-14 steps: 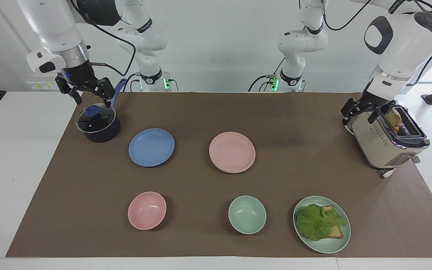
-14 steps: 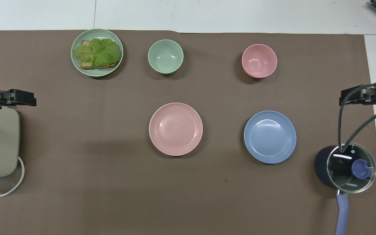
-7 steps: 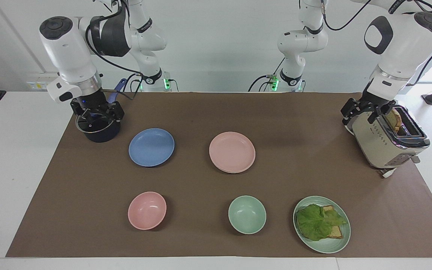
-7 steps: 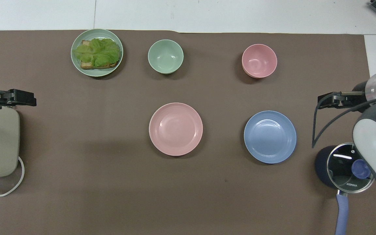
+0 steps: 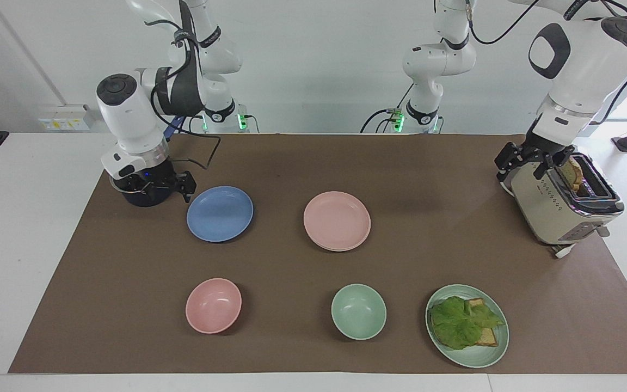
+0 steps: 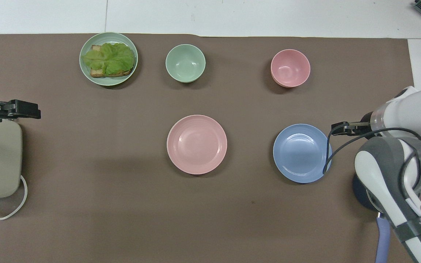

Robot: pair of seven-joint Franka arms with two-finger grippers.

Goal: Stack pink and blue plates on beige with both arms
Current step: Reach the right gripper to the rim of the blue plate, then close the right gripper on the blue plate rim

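The blue plate lies on the brown mat toward the right arm's end. Beside it at mid-table lies the pink plate. A second rim of equal size shows under the pink plate's edge; whether that is the beige plate I cannot tell. My right gripper is open and still well above the table, just off the blue plate's rim on the pot's side, holding nothing. My left gripper waits open beside the toaster.
A dark pot with a blue handle stands by the right gripper. A toaster holds bread at the left arm's end. Farther from the robots stand a pink bowl, a green bowl and a green plate with lettuce and toast.
My right arm has swung down from above the pot and moved its gripper toward the blue plate's rim. The left arm and all plates have stayed put.
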